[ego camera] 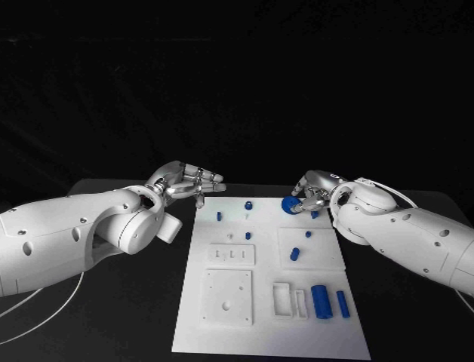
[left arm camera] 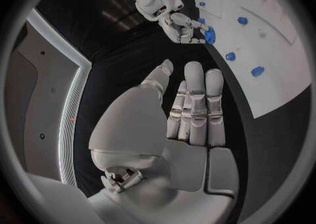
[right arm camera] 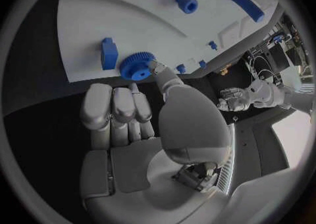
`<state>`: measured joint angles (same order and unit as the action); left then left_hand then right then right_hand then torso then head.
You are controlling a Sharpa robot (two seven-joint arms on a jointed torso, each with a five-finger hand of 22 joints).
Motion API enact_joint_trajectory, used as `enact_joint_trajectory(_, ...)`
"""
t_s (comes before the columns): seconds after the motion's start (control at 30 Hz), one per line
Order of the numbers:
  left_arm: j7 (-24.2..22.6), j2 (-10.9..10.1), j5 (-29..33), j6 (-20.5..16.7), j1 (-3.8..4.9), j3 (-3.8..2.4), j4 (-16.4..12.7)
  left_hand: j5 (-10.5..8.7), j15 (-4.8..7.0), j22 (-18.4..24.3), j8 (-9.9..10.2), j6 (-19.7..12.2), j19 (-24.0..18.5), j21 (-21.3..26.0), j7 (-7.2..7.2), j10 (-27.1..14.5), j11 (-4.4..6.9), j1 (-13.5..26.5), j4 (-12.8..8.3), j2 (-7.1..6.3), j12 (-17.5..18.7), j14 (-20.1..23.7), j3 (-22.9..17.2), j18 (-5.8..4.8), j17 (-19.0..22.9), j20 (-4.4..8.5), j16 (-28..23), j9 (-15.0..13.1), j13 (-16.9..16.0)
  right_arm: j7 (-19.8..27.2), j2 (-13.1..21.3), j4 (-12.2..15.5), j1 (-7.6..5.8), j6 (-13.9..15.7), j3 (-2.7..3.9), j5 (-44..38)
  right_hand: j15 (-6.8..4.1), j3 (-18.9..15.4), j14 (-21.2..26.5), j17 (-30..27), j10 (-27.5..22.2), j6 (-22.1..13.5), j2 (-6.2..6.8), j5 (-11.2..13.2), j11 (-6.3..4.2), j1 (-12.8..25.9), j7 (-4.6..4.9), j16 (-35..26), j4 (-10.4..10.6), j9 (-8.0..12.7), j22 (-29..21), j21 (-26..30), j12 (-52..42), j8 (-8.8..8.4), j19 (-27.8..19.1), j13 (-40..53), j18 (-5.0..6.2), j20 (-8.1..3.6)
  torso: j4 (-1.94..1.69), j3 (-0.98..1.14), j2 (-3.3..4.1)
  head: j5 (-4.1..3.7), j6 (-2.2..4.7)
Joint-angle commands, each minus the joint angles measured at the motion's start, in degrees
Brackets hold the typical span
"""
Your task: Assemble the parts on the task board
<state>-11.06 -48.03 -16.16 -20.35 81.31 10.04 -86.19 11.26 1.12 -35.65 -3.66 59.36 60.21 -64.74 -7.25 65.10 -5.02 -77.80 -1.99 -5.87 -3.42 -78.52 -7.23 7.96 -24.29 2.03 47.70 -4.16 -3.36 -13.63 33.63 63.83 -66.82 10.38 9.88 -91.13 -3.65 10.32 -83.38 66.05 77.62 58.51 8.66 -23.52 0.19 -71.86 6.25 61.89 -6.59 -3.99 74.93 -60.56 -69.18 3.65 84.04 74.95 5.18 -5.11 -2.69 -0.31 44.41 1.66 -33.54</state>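
Right hand (ego camera: 315,190) at far right corner of the task board (ego camera: 268,332), pinching a blue toothed gear (right arm camera: 137,66) between thumb and a finger; the other fingers lie together and curled in. Gear sits at the board's far edge, just beside a blue block (right arm camera: 109,54).

Left hand (ego camera: 188,181) holds nothing, fingers straight and side by side with the thumb apart. It hovers over the black desk (ego camera: 118,309) just off the board's far left corner, not touching it.

Board is a long white plate down the middle of the desk. On it: small blue pegs (ego camera: 219,216) near the far end, a blue peg (ego camera: 295,253) on a raised white square mid-board, and two blue cylinders (ego camera: 322,302) lying beside a white frame at the near right. A white square plate (ego camera: 229,297) with holes sits near left.

Room behind is dark. A white cable (ego camera: 36,309) runs on the desk under the left arm.
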Motion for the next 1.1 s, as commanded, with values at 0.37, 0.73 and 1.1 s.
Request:
enact_joint_trajectory(0.37,-0.57,0.19,0.27,0.93,0.1,0.0,0.02,0.21,-0.13,0.07,0.03,-0.15,-0.27,-0.1,0.19,-0.22,-0.01,-0.09,0.06,0.51,-0.03,-0.28,-0.35,0.79,-0.03,-0.09,0.2,-0.01,-0.08,0.65,-0.42,-0.98,0.27,-2.07,0.01,0.34,-0.17,1.08,-0.19,0.08,0.39,0.77,-0.39,-0.08,0.01,0.66,0.01,0.24,-0.53,0.03,7.62,-0.2,-0.09,-0.02,2.93,1.87,0.05,0.21,0.06,0.03,0.01,0.1,-0.48)
enact_joint_trajectory(0.73,-0.55,0.22,0.27,0.95,0.1,0.01,0.05,0.21,-0.13,0.07,0.03,-0.15,-0.27,-0.1,0.19,-0.22,-0.01,-0.09,0.06,0.51,-0.03,-0.28,-0.35,0.79,-0.03,-0.09,0.2,-0.01,-0.08,0.73,-0.82,-1.16,0.83,-2.8,-0.03,0.15,-0.74,6.0,-0.18,0.09,0.42,5.82,-1.17,1.15,-0.82,1.91,-1.23,0.06,-1.53,-0.46,7.62,-0.28,-0.04,-0.01,2.85,2.12,-0.29,-0.31,0.04,0.03,-0.04,0.21,-0.74)
enact_joint_trajectory(1.1,-0.5,0.33,0.27,1.04,0.09,0.04,0.25,0.21,-0.13,0.07,0.03,-0.15,-0.27,-0.1,0.19,-0.22,-0.01,-0.09,0.06,0.51,-0.03,-0.28,-0.35,0.79,-0.03,-0.09,0.2,-0.01,-0.08,-0.74,-1.05,-0.17,1.17,-0.64,-0.26,-4.06,-0.94,6.11,-0.21,0.06,0.44,6.65,-0.79,1.23,-1.07,2.19,-1.58,-0.15,-1.69,-0.53,7.59,-0.19,0.25,-0.04,2.84,2.05,-0.45,-0.55,0.05,0.02,-0.05,0.14,-0.88)
